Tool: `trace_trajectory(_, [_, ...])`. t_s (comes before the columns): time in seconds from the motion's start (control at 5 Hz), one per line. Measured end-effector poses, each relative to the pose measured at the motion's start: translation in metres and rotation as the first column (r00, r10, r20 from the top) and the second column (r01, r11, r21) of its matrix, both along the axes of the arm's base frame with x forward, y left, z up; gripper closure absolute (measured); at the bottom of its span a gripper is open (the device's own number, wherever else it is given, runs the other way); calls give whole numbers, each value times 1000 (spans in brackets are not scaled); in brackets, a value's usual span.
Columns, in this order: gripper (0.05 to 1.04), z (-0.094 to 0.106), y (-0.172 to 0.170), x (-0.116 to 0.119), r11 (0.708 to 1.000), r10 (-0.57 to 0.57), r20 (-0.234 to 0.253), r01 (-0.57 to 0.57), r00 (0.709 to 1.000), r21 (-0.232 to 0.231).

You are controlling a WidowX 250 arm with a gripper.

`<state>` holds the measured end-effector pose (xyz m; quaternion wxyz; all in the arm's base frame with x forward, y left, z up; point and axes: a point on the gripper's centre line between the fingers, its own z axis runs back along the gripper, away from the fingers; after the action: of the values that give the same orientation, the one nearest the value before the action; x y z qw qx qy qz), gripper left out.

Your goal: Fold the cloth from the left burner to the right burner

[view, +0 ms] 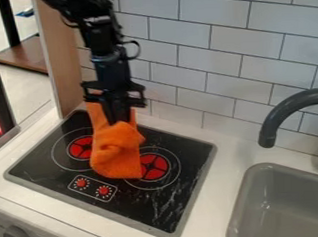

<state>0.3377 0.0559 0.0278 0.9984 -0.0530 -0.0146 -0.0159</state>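
where burners (155, 166) flank it | cloth (117, 155) | long axis back-to-front

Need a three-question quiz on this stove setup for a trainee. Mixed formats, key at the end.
1. True or false: the orange cloth is inside the sink.
2. What is the gripper directly above?
a) the faucet
b) the cloth
c) the wooden shelf
3. Fill in the number: the outlined panel at the front of the stovetop has ___ red dials.

Key:
1. False; it is bunched up at the stovetop, mostly between the left burner and the right burner.
2. b
3. two
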Motion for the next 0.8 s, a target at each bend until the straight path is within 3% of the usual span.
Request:
trace_trajectory(0.4, [1033, -35, -16, 4, 998, -44, -51, 46, 998, 53])
trace_trajectory(0.8, [1007, -40, -13, 6, 996, -45, -42, 48, 998, 75])
